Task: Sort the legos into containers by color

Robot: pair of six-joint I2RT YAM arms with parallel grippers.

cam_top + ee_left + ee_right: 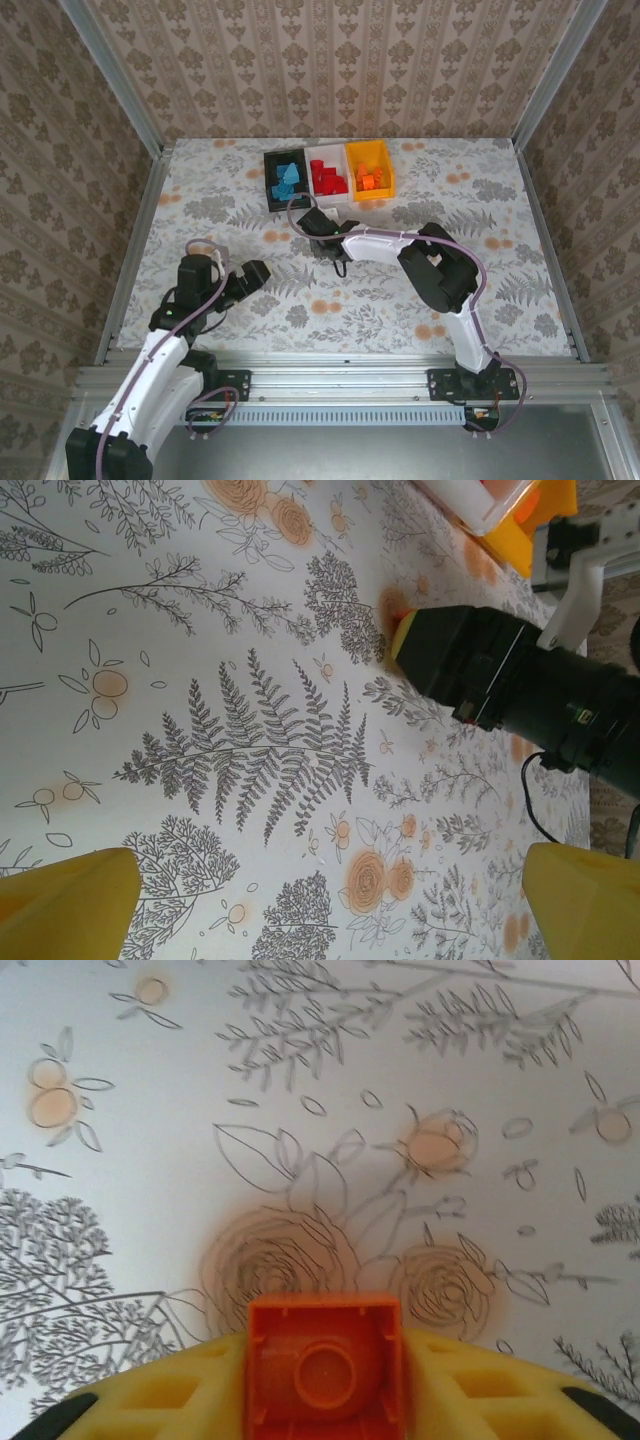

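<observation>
My right gripper is shut on an orange lego, whose hollow underside faces the camera between the yellow fingers, just above the flowered table. From above, that gripper sits just in front of the containers. The black container holds blue legos, the white one red legos, the orange-yellow one orange legos. My left gripper is open near the left front, nothing between its fingers.
The right arm's black wrist crosses the left wrist view, with the corners of the white container and the orange-yellow container behind it. Metal posts and papered walls enclose the table; a rail runs along the near edge.
</observation>
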